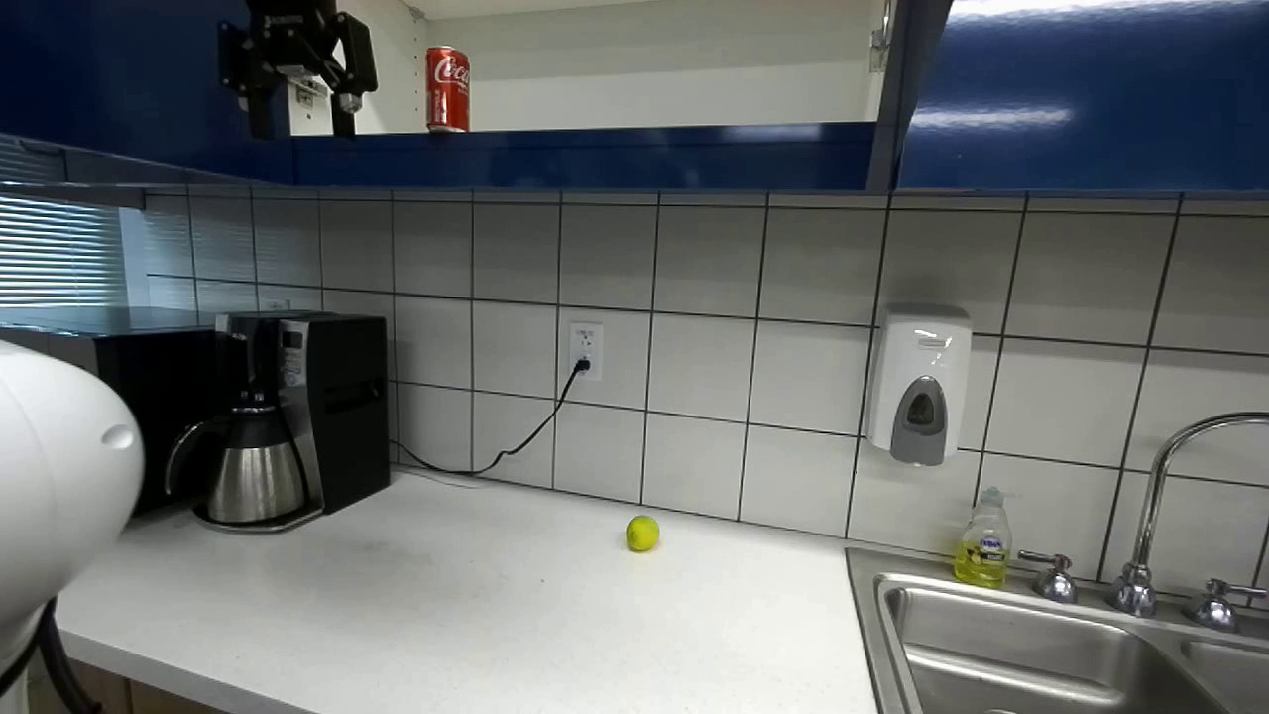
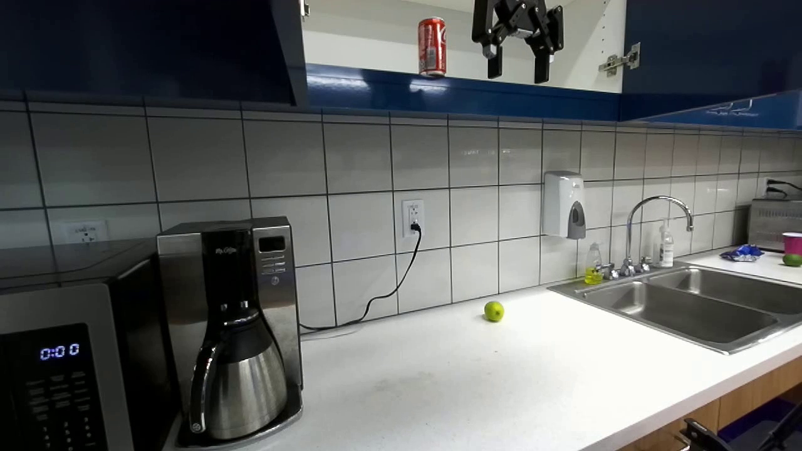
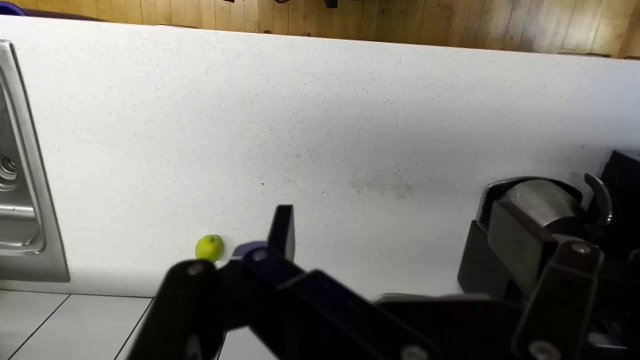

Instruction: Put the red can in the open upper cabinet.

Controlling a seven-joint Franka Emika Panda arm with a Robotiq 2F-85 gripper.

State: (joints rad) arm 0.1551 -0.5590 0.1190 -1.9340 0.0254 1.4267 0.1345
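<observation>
Red can [image 1: 448, 89] — upright in cabinet [image 1: 674, 94]; gripper [image 2: 519, 70] apart.

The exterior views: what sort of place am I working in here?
A kitchen or kitchenette; whether in a home or a workplace, the pictures don't settle. In an exterior view a coffee maker stands beside a microwave, and a steel double sink is set into the counter.
</observation>
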